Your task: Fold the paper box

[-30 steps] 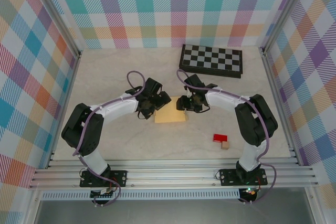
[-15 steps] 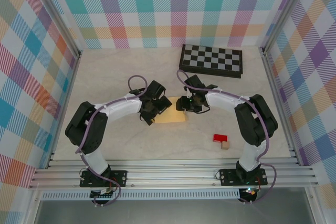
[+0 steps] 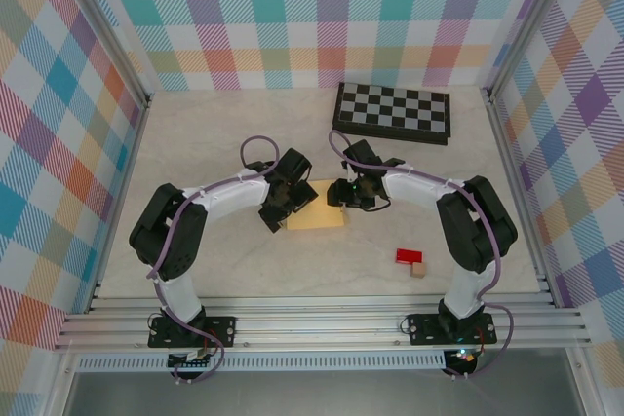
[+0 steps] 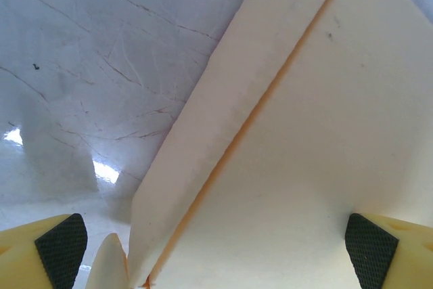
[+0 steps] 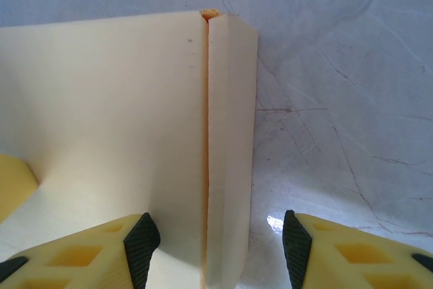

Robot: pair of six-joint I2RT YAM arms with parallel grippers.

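Observation:
The paper box (image 3: 322, 213) lies flat on the table between my two grippers, a yellow-orange sheet with flaps. My left gripper (image 3: 292, 204) hovers over its left edge. In the left wrist view the left gripper (image 4: 216, 255) is open wide, with the paper box (image 4: 325, 133) spread under it and a narrow side flap creased along an orange fold. My right gripper (image 3: 338, 194) sits at the sheet's upper right corner. The right wrist view shows my right gripper (image 5: 218, 245) open, its jaws straddling the box's narrow right flap (image 5: 230, 133) without touching it.
A black-and-white checkerboard (image 3: 393, 111) lies at the back right. A small red block (image 3: 408, 256) and a tan block (image 3: 419, 270) sit near the front right. Plaid walls and metal rails (image 3: 322, 323) enclose the table.
My left gripper has moved a little toward the front, further over the box's left edge. The right gripper and the sheet have stayed where they were.

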